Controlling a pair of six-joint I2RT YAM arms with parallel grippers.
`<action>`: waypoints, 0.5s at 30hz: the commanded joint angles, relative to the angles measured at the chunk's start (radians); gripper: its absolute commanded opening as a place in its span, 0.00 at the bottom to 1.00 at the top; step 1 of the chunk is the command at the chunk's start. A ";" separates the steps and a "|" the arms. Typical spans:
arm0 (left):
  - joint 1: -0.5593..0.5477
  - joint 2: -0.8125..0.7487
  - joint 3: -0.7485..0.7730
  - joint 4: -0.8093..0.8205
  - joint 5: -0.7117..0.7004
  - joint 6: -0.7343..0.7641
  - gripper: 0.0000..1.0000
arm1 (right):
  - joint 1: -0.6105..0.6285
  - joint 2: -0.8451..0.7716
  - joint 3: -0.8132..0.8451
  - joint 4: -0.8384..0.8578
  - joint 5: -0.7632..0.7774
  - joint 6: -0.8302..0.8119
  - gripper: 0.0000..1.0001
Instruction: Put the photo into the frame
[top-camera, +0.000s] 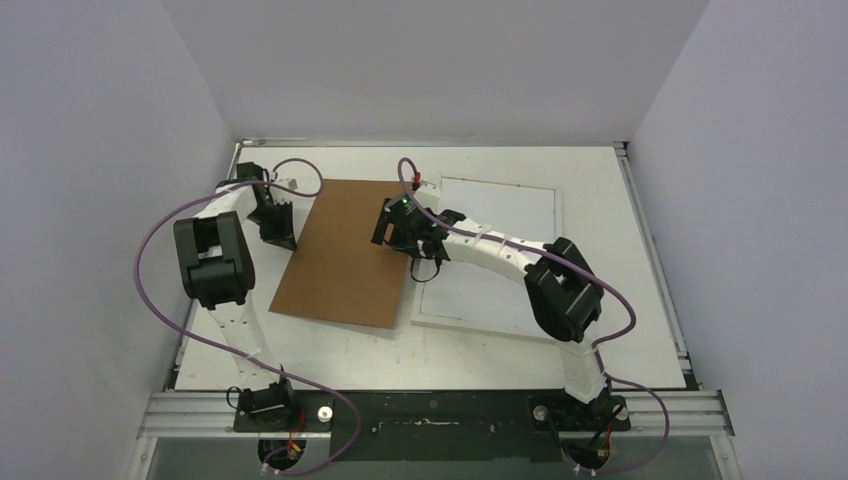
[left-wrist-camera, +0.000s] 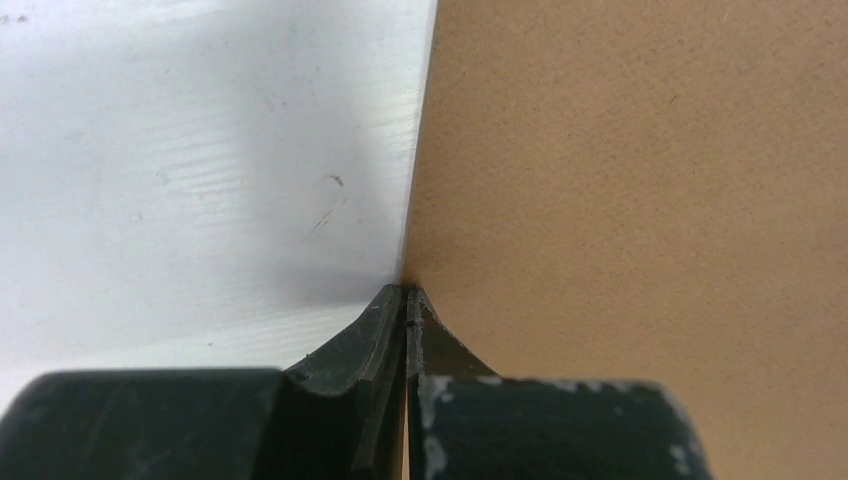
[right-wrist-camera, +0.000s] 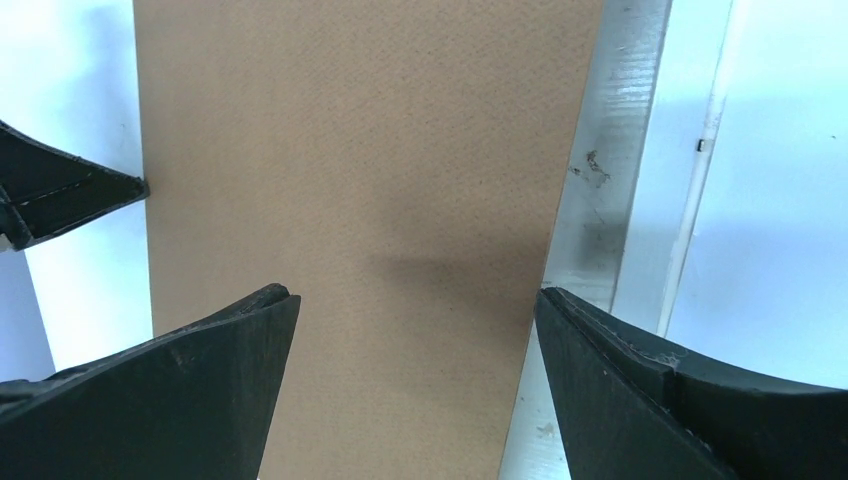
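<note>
One brown board (top-camera: 345, 255) — left claw (left-wrist-camera: 405, 292) closed at its edge, right claw (right-wrist-camera: 415, 295) spread above.

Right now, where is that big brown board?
In the overhead view, the brown board lies flat, left of centre on the table, its right edge alongside the white frame, with the left gripper at its left edge.

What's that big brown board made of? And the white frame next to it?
The brown board looks like cardboard or pressed fibreboard: it is flat and matt, with a fine grainy speckle up close. The frame has a smooth white border, maybe painted wood or plastic; I cannot tell which.
</note>
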 joint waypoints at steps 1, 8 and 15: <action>-0.099 0.067 -0.078 0.032 0.103 -0.036 0.00 | 0.044 -0.094 -0.010 0.222 -0.088 0.067 0.90; -0.141 0.060 -0.098 0.044 0.119 -0.050 0.00 | 0.029 -0.128 -0.085 0.231 -0.085 0.087 0.90; -0.166 0.060 -0.099 0.041 0.111 -0.053 0.00 | 0.010 -0.187 -0.163 0.249 -0.066 0.094 0.90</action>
